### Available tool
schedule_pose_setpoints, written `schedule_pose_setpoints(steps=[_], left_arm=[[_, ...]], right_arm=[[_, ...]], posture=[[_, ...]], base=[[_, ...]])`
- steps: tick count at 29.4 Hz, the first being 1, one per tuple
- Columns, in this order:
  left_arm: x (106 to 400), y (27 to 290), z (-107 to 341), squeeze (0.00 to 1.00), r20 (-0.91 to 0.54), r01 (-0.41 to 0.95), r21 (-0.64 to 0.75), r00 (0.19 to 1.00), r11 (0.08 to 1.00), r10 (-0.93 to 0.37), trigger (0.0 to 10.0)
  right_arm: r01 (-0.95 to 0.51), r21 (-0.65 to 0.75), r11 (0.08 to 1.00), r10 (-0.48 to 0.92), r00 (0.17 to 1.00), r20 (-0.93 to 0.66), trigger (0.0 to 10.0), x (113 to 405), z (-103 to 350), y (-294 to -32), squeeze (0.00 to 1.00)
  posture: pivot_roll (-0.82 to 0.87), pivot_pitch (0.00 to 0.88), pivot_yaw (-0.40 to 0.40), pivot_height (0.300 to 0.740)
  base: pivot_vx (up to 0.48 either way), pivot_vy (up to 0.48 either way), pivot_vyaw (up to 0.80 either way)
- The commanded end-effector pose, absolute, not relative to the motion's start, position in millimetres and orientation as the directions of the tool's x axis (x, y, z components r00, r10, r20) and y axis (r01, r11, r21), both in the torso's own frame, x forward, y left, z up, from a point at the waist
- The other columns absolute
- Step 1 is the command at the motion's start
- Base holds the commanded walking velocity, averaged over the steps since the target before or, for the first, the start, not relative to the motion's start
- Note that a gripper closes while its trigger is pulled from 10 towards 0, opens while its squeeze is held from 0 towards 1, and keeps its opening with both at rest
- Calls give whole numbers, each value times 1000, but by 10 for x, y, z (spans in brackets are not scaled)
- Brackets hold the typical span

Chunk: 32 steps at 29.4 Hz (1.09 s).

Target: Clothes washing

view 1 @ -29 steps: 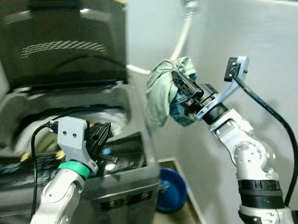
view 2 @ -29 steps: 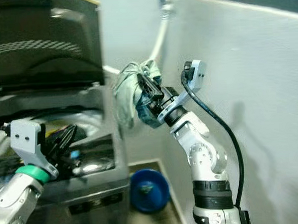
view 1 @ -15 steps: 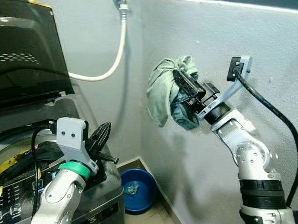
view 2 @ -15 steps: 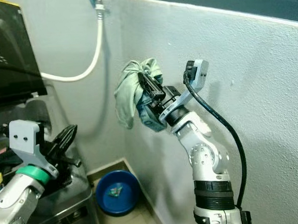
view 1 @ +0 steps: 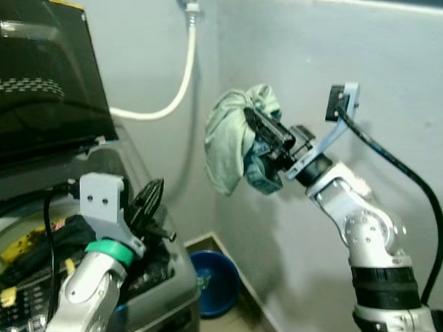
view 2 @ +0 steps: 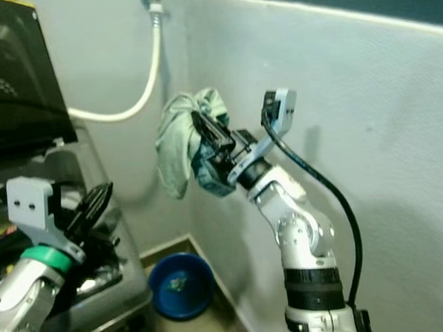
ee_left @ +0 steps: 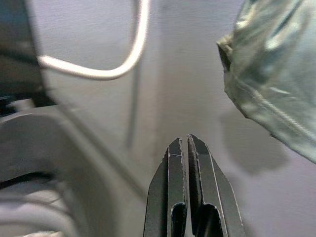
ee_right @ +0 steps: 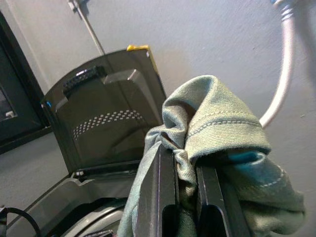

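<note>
A crumpled pale green garment (view 1: 231,136) with a teal part hangs in the air, and my right gripper (view 1: 268,137) is shut on it at chest height beside the grey wall. In the right wrist view the cloth (ee_right: 222,143) bulges over the right gripper (ee_right: 180,158). To the left stands the top-loading washing machine (view 1: 121,167) with its dark lid (view 1: 31,79) raised. My left gripper (view 1: 157,190) is shut and empty over the machine's right front corner. In the left wrist view the left gripper (ee_left: 187,143) points at the wall, with the garment (ee_left: 276,74) off to one side.
A white hose (view 1: 177,94) runs from a wall tap down behind the machine. A blue basin (view 1: 213,282) sits on the floor in the corner between machine and wall. The grey wall (view 1: 395,75) is close behind my right arm. Black and yellow clothes (view 1: 32,246) lie in the machine's drum.
The camera has swung right, so the drum opening has slid toward the left edge of view. My right gripper still holds the garment at about the same height. The left gripper stays shut.
</note>
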State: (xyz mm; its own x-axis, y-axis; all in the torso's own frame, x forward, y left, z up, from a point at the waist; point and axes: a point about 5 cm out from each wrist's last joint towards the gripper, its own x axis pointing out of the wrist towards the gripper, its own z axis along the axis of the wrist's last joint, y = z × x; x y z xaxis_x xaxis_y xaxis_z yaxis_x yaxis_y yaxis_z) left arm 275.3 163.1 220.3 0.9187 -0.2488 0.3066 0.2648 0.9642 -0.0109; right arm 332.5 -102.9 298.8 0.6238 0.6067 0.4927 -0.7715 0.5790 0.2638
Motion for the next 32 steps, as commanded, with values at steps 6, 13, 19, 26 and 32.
schedule_pose_setpoints(steps=[6, 13, 19, 26, 32], left_arm=[[2727, 1630, 2189, 0, 303, 257, -4, 921, 966, -244, 10000], [2733, 1642, 2180, 0, 297, 244, -6, 926, 970, -232, 10000], [2732, 1642, 2175, 0, 294, 242, -6, 928, 970, -230, 10000], [2729, 1650, 2176, 0, 293, 239, -9, 929, 971, -225, 10000], [2726, 1656, 2178, 0, 294, 236, -12, 930, 972, -222, 10000]], right_arm=[[-784, 267, 560, 619, 610, 494, 10000, 3319, 2980, -1006, 0], [-793, 231, 563, 640, 596, 486, 10000, 3298, 2980, -1000, 0], [-814, 194, 548, 666, 565, 488, 10000, 3258, 2992, -965, 0], [-843, 161, 513, 699, 520, 492, 10000, 3194, 3000, -924, 0], [-847, 181, 500, 696, 518, 498, 10000, 3191, 2994, -917, 0]], posture=[[49, 6, -9, 740], [50, 8, -10, 740], [50, 8, -9, 740], [50, 8, -9, 740], [52, 12, -10, 740]], base=[[0, 0, 0], [0, 0, 85], [0, 0, 731], [0, 0, 800], [0, 0, 739]])
